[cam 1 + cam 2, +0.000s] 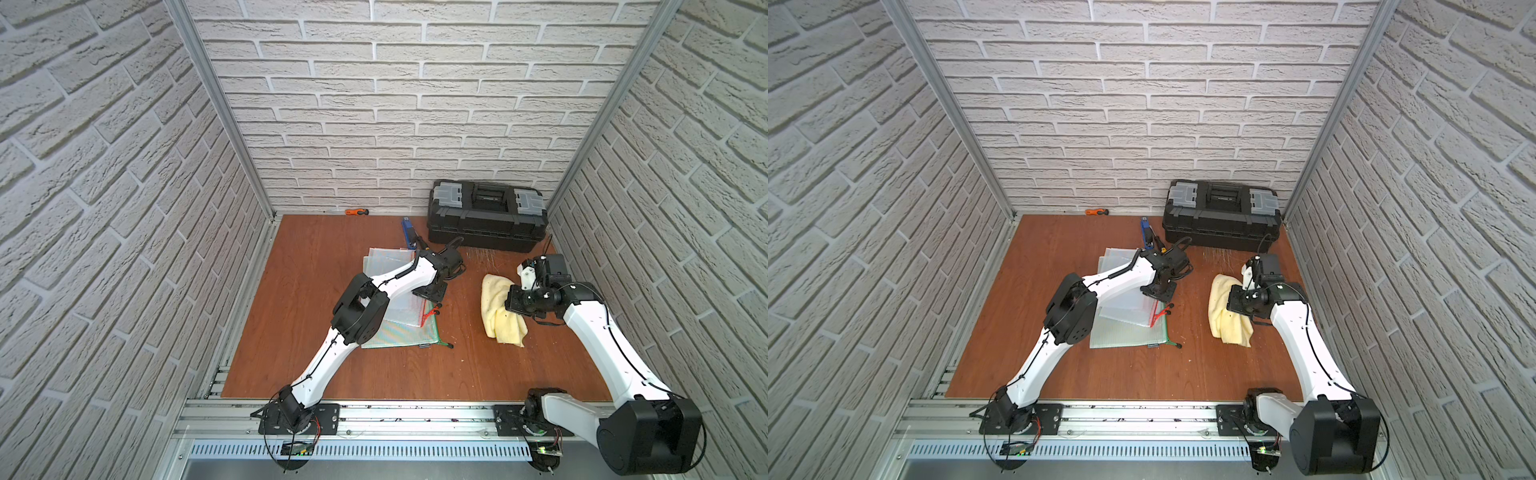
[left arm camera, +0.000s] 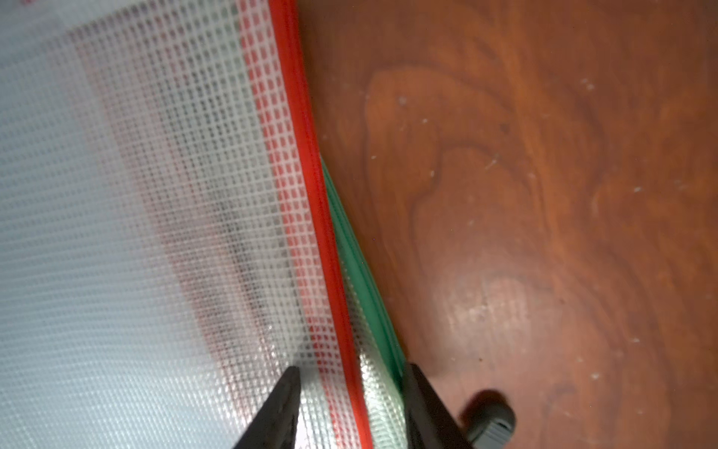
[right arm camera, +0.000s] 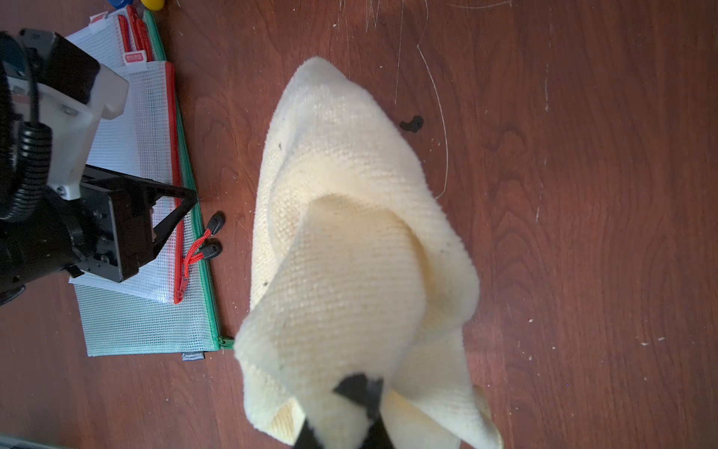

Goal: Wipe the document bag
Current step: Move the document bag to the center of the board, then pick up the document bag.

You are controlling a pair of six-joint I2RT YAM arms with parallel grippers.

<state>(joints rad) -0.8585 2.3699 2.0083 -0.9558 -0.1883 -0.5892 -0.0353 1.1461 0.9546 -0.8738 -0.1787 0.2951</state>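
step: pin bag, bring cloth over | left end effector (image 2: 351,373): jaws apart, tips astride red zip (image 2: 314,194) of top bag (image 3: 136,155), stacked on bench (image 3: 582,233) | right end effector (image 3: 361,388): closed on cloth (image 3: 349,233), near bag, apart | do well, likely: press edge down firmly, keep cloth flat, wipe away from pinned edge, avoid pulls (image 3: 211,237)

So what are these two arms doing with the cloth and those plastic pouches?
They are setting up to wipe a document bag. The right gripper is shut on a yellow cloth, part of it raised off the wooden table. The left gripper is down at the zipper edge of the red-zip mesh bag, jaws apart astride that edge; that bag lies on a green-zip bag. The cloth sits apart from the bags, so no wiping yet.
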